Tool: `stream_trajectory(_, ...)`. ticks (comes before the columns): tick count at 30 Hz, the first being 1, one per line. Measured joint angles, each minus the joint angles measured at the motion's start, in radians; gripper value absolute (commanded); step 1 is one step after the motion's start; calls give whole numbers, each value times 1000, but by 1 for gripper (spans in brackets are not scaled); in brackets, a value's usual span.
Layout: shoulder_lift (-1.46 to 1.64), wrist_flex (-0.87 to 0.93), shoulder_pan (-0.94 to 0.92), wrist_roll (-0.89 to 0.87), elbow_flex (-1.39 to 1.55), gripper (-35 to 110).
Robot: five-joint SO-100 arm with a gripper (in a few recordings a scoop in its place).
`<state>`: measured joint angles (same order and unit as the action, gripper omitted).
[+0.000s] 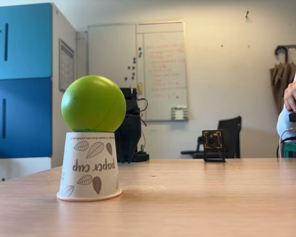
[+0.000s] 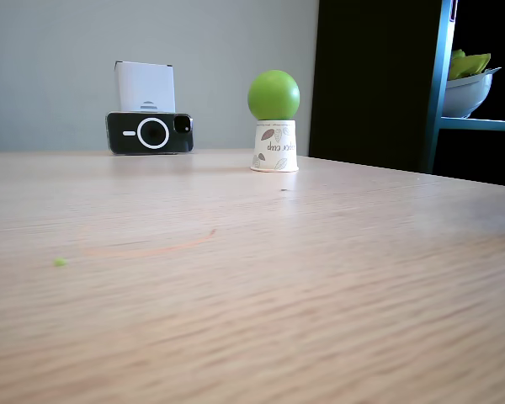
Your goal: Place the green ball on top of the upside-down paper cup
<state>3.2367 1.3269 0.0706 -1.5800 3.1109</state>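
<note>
From where I sit, the job looks finished. The green ball [image 1: 93, 103] rests on top of the upside-down paper cup [image 1: 89, 166], seated on the narrow end, which now faces up. The ball is a bit wider than that end, so it overhangs slightly on both sides. Both fixed views agree: in the lower, farther one the ball [image 2: 273, 94] sits squarely on the cup [image 2: 274, 146], with no tilt to the cup that I can make out. The cup stands rim-down on the tabletop [image 1: 197, 197], flat and upright.

Nothing touches the ball. A dark arm structure [image 1: 129, 126] stands behind the cup in the closer view, partly hidden by the ball, and I read it as the robot pulled back from the work. I cannot tell whether the claw is released or clenched, because I cannot pick out its fingers there; all I can say is that it is not grasping the ball.

Off to the side, a phone [image 2: 150, 132] leans on its edge against a white box [image 2: 145, 86], and a small camera on a stand [image 1: 213, 144] sits farther along the tabletop. Both are well apart from the cup.

What is left, in my judgement, is only to keep the arm clear. The ball sits on a small perch, so a bump to the tabletop could roll it off.
</note>
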Motion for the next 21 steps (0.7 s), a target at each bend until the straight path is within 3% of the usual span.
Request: stream_trajectory(21,84,57,2,92,5,0)
